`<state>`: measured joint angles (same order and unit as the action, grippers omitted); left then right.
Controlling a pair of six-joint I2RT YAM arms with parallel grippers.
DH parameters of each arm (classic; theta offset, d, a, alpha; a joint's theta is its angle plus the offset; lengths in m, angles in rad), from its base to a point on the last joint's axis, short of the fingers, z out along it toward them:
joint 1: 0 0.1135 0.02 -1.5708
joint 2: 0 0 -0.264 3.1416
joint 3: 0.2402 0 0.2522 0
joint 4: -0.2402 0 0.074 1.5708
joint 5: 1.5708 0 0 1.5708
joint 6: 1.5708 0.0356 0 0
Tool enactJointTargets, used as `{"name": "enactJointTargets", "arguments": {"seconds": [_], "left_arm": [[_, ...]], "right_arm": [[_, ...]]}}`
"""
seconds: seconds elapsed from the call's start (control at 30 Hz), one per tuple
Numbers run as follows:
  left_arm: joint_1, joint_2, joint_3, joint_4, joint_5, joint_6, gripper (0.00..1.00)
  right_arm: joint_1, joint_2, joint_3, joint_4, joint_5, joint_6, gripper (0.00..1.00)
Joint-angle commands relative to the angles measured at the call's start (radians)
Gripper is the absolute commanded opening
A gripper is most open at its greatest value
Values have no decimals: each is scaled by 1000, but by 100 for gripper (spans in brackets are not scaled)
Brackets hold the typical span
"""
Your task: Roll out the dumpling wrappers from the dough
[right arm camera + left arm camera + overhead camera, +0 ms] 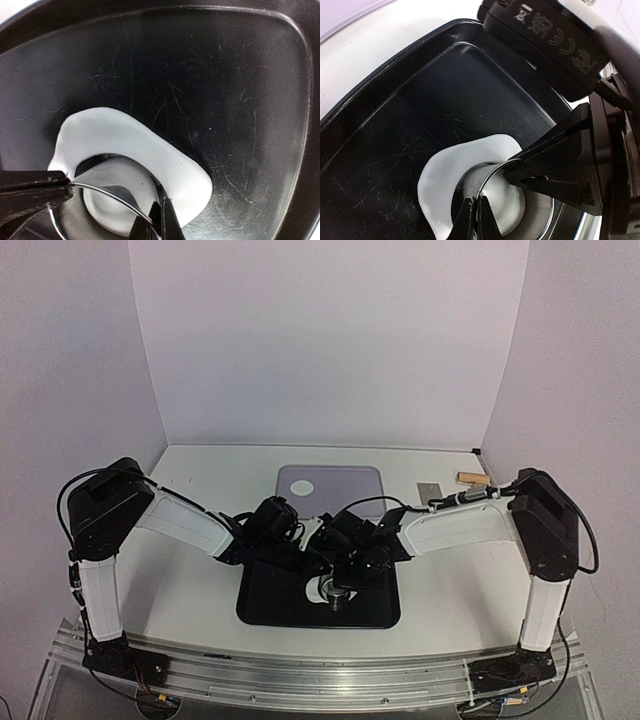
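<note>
Evidently both arms share one tool: the left gripper [473, 206] has its two thin fingertips drawn together on the rim of the metal ring [336, 594], and the right gripper [157, 212] is pinched the same way at another point on the rim, so the thin wall sits between each pair of tips. Holding it in two places probably keeps the ring level and lets both arms bear down evenly, which one pinch on so narrow an edge would do poorly. Under the ring lies the dough [135, 142], a flattened white sheet of uneven outline that spreads well past the ring on one side. The ring sits near the sheet's edge, likely to spare the wider part for further cuts. White shows inside the ring too, the piece that would become a wrapper. Whether the edge has cut fully through cannot be told, since a dark shadow along the inner wall hides the seam. All this rests on the black tray [262, 608], whose raised lip would keep the soft mass from sliding off and whose hard floor gives the cutter something to press against. Beyond the tray, a purple mat [352, 488] carries one dumpling wrapper [301, 484], a neat round disc kept apart from the cutting, presumably so it is not squashed. Off to the right, well apart from the tray, lie a wooden rolling pin [472, 478] and a small metal scraper [428, 490], where neither arm is likely to knock them.
</note>
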<state>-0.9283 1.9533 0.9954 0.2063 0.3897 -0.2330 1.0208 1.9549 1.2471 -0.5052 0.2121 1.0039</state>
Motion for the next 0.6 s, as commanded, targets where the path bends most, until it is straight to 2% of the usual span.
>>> {"name": "enactJointTargets", "arguments": {"seconds": [0.0, 0.2, 0.43, 0.57], "left_arm": [[-24, 95, -81, -416, 14, 54, 0], [-37, 85, -74, -427, 21, 69, 0], [-34, 102, -88, -360, -18, 81, 0], [-32, 101, -70, -381, -36, 92, 0]], "right_arm": [[-15, 8, -149, -86, -27, 64, 0], [-15, 31, -95, -98, -31, 33, 0], [-14, 52, -21, -135, 65, -17, 0], [-15, 55, 26, -175, 82, -46, 0]]}}
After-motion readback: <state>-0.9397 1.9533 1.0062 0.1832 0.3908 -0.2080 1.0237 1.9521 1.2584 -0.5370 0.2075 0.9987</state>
